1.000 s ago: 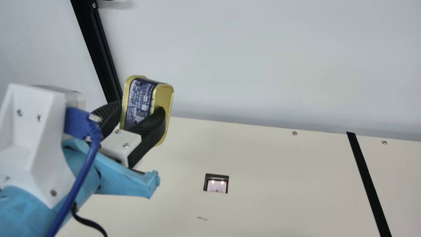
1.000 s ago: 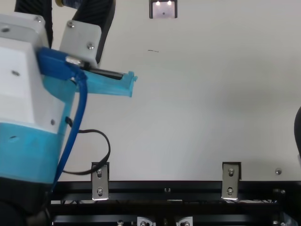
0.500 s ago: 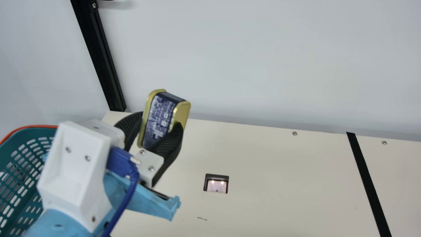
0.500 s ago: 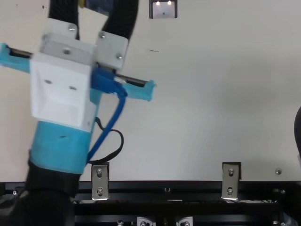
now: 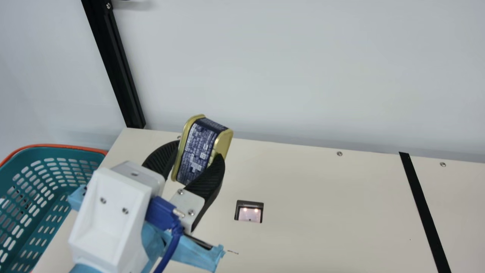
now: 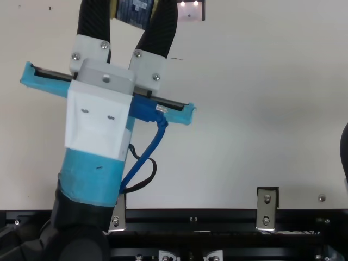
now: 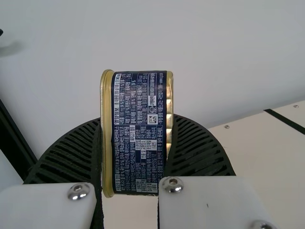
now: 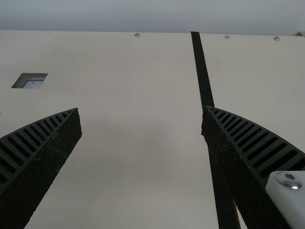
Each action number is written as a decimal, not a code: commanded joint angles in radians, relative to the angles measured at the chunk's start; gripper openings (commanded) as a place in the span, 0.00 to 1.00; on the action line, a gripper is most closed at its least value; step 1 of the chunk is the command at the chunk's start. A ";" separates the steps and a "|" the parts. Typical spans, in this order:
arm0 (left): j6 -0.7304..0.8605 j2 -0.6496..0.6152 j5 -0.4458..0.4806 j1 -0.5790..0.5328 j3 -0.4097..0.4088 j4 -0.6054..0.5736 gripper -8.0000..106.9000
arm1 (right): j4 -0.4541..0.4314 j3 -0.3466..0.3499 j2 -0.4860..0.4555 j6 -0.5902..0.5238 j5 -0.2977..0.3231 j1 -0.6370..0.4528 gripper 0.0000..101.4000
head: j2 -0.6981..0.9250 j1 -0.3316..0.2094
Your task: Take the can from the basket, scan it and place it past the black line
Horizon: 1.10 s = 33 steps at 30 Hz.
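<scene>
Main view, clock face centred on the can (image 5: 200, 140): the left gripper (image 5: 198, 148) is grasping the can, its ribbed fingers (image 5: 208, 180) pressing against the two gold end faces. The gripper's body is lying toward seven o'clock, and the can is leaning with its upper end toward one o'clock, projecting past the fingertips. The can is being held raised over the cream table (image 5: 322, 197). A scanner window (image 5: 250, 215), showing two small lights, is lying toward five o'clock, apart from the can. The black line (image 5: 424, 212) is running well apart, between three and four o'clock, and the can is remaining short of it. The teal basket (image 5: 45, 204) with its orange rim is standing toward eight o'clock.

Top view: the can is sitting between the fingers, toward one o'clock from the gripper's body; the right gripper (image 6: 345, 152) is showing at the edge.

Left wrist view: the dark printed side of the can is facing the camera.

Right wrist view: the fingers are standing wide apart, released, one of them partly covering the black line.
</scene>
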 commanded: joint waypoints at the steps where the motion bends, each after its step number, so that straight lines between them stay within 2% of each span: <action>1: -0.002 0.005 0.003 -0.004 -0.003 0.001 0.16 | 0.000 0.000 0.000 0.000 0.000 0.000 1.00 | -0.002 -0.032; 33: -0.176 0.213 0.059 -0.083 -0.058 0.001 0.16 | 0.000 0.000 0.000 0.000 0.000 0.000 1.00 | -0.002 -0.032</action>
